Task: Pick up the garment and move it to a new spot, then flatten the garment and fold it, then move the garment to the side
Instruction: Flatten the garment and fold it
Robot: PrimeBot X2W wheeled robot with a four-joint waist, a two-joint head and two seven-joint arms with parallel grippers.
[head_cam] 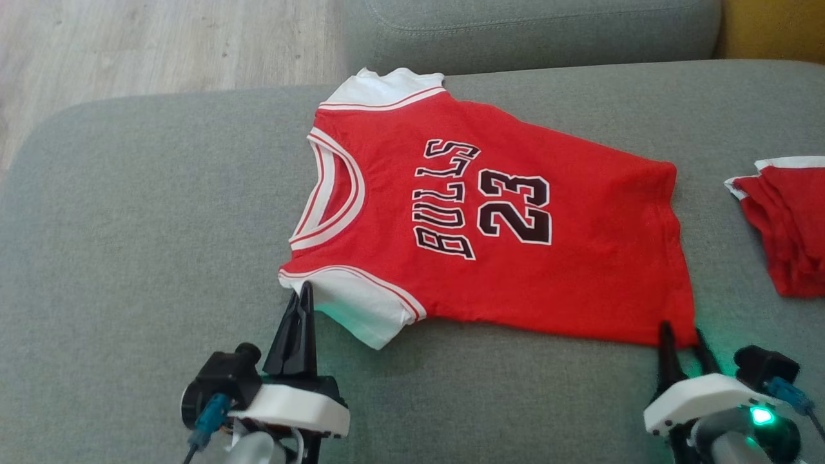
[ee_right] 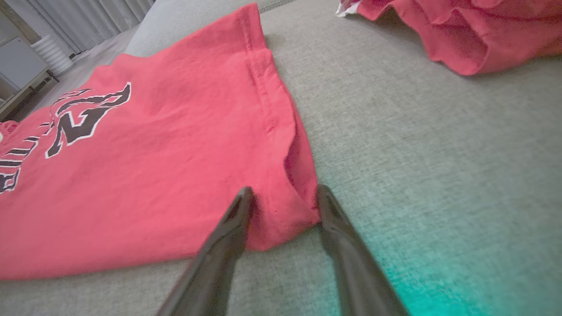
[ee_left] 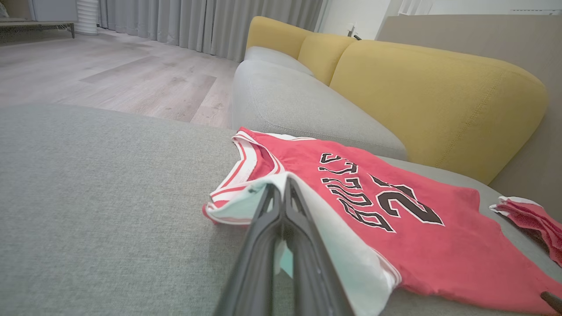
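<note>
Red garment (head_cam: 515, 258) lies spread flat, print up, on the grey sofa seat (head_cam: 129, 258), with both my grippers at its near edge.
My left gripper (head_cam: 303, 293) is closed, seemingly pinching the white sleeve (head_cam: 361, 309). My right gripper (head_cam: 681, 330) stands wide, straddling the hem corner (ee_right: 285, 219), probably to lift this edge for folding.

The head view's edge is cutting off a crumpled red cloth (head_cam: 787, 225); the left tool (ee_left: 279, 184) is covering part of the white sleeve (ee_left: 351, 259) of the red jersey (ee_left: 421, 241).
</note>
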